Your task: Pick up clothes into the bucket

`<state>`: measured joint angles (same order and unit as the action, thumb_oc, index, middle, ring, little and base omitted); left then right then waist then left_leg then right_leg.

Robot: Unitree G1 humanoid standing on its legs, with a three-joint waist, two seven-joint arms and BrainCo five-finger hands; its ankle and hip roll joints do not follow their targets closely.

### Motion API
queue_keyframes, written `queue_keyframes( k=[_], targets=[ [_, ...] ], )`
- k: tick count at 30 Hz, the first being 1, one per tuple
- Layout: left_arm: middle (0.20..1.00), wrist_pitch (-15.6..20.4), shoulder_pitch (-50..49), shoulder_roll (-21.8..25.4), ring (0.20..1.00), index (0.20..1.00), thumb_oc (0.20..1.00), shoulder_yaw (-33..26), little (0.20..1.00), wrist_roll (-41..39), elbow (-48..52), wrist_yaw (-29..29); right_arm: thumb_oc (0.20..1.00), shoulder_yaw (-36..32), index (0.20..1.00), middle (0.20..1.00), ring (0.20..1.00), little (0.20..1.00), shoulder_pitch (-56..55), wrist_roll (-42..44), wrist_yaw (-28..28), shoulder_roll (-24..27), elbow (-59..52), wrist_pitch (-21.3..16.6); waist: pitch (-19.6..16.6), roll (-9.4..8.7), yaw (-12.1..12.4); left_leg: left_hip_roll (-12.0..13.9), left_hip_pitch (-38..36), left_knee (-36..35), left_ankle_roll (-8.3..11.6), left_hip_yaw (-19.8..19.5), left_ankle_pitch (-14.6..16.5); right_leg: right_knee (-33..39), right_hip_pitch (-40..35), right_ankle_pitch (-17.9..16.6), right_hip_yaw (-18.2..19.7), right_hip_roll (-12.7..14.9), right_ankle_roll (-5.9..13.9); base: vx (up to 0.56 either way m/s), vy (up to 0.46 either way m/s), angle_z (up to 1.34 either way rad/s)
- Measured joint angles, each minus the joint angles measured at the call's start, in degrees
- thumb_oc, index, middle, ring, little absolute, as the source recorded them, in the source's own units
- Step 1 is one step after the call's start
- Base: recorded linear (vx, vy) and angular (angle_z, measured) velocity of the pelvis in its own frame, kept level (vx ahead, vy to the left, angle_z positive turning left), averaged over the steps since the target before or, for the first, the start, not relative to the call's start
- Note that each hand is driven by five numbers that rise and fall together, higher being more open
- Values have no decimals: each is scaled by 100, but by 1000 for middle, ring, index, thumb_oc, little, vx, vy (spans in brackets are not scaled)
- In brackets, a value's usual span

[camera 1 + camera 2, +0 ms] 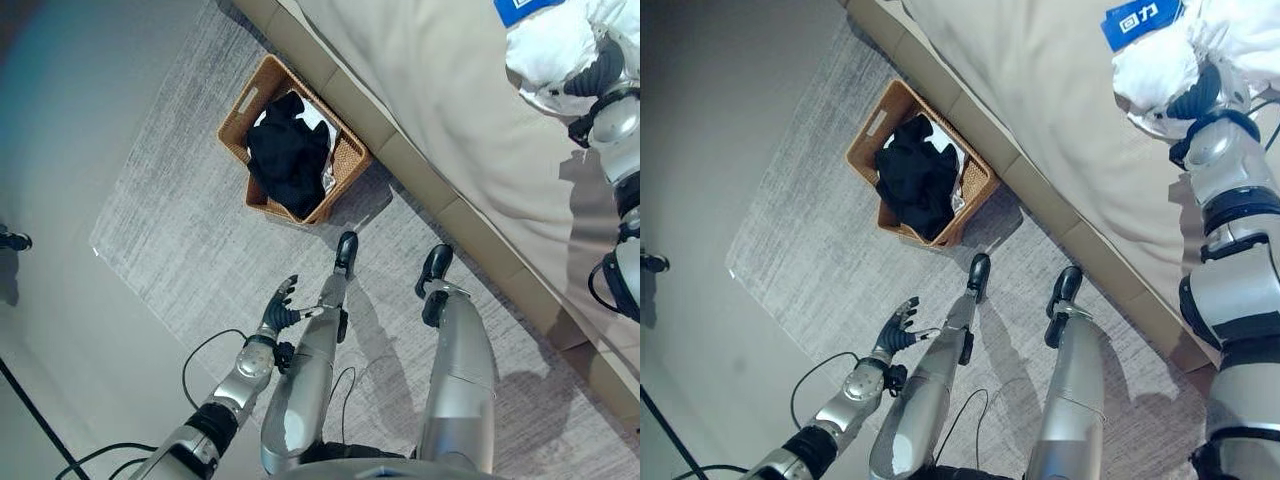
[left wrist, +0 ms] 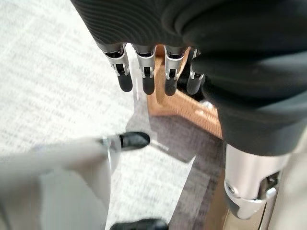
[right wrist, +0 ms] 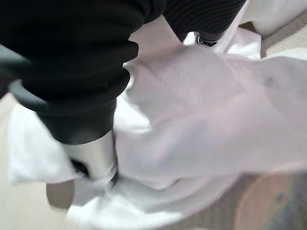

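A: Left side first. What is seen?

B: The left hand is held low over the rug, fingers straight and spread, nothing held. It is moving, well apart from the basket.

A: And the basket?

B: A woven basket is set on the rug, just beside the bed edge. A black garment is already piled in it, draped over the near rim, with some white cloth showing under it.

A: The task's thing now?

B: A white garment is bunched on the bed at the far right, with the right hand pressed into it. In the right wrist view the white cloth is wrapped round the hand; the fingers are buried, so whether a grip is made cannot be told.

A: How should the step be done well?

B: Probably the cloth should be gathered fully before lifting, so no trailing tail is dragged over the mattress. A blue tag lies just beside the garment and should be left alone.

A: Room for moving?

B: The bed top between garment and basket is bare, so a clear path is judged open. The bed's edge must be cleared on the way down. The basket opening is partly taken by the black garment, so the drop is best aimed at its centre, not at the rim nearest the bed.
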<state>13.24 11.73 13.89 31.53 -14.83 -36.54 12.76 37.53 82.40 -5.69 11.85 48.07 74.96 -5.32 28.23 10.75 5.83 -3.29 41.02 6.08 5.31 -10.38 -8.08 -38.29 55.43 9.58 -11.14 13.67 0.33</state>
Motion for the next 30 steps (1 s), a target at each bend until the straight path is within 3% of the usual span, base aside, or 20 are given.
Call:
queue_keyframes(
  k=[11, 14, 18, 24, 26, 29, 30],
  targets=[
    [1000, 1, 190, -80, 1000, 1000, 1000, 152, 1000, 1, 156, 30, 200, 60, 200, 200, 200, 200, 16, 168, 236, 28, -316, 76, 0, 0, -44, 26, -68, -28, 25, 45, -21, 34, -55, -57, 41, -47, -53, -9, -3, -2],
    [1000, 5, 264, -155, 1000, 1000, 1000, 27, 1000, 2, -59, 120, 200, 59, 200, 200, 200, 200, -234, 514, 422, 178, -1003, 158, 11, -4, -88, 53, -371, -107, 27, 58, -66, 154, -397, -112, 17, -76, -58, -24, 12, -4],
    [1000, 18, 256, -138, 1000, 1000, 1000, -163, 1000, 10, -150, 217, 200, 39, 200, 200, 200, 200, -318, 665, 768, 324, -1707, 108, 35, -31, -326, 93, -1064, -235, 26, 46, -65, 451, -1192, -152, -50, -132, -17, 17, 51, -2],
    [1000, 27, 286, 305, 1000, 1000, 1000, -356, 1000, 173, 46, 249, 200, -391, 200, 200, 200, 200, -659, 746, 1038, 544, -2833, -32, 116, -303, -589, 204, -2406, -365, -20, 84, 3, 1163, -2763, -223, -60, -340, 182, 91, 50, -12],
    [1000, 34, 289, 599, 1000, 1000, 1000, -389, 1000, 299, 462, 230, 200, -562, 200, 200, 200, 200, -842, 743, 1035, 632, -3257, -89, 88, -394, -650, 281, -2717, -355, -97, 171, 167, 1344, -3124, -249, -22, -450, 222, 154, 45, -26],
    [1000, 60, 259, 1009, 1000, 1000, 1000, -575, 1000, 473, 1191, 101, 200, -925, 200, 200, 200, 200, -1310, 742, 933, 677, -3713, -123, 2, -532, -637, 387, -3191, -364, -116, 340, 311, 1807, -3735, -447, 54, -627, 272, 112, 47, -30],
    [1000, 130, 319, 1195, 1000, 1000, 1000, -608, 1000, 517, 1474, 52, 200, -999, 200, 200, 200, 200, -1568, 739, 860, 674, -3800, -129, -263, -641, -677, 423, -3226, -360, -110, 395, 372, 1880, -3746, -459, 124, -641, 278, 169, 70, -24]
  ],
)
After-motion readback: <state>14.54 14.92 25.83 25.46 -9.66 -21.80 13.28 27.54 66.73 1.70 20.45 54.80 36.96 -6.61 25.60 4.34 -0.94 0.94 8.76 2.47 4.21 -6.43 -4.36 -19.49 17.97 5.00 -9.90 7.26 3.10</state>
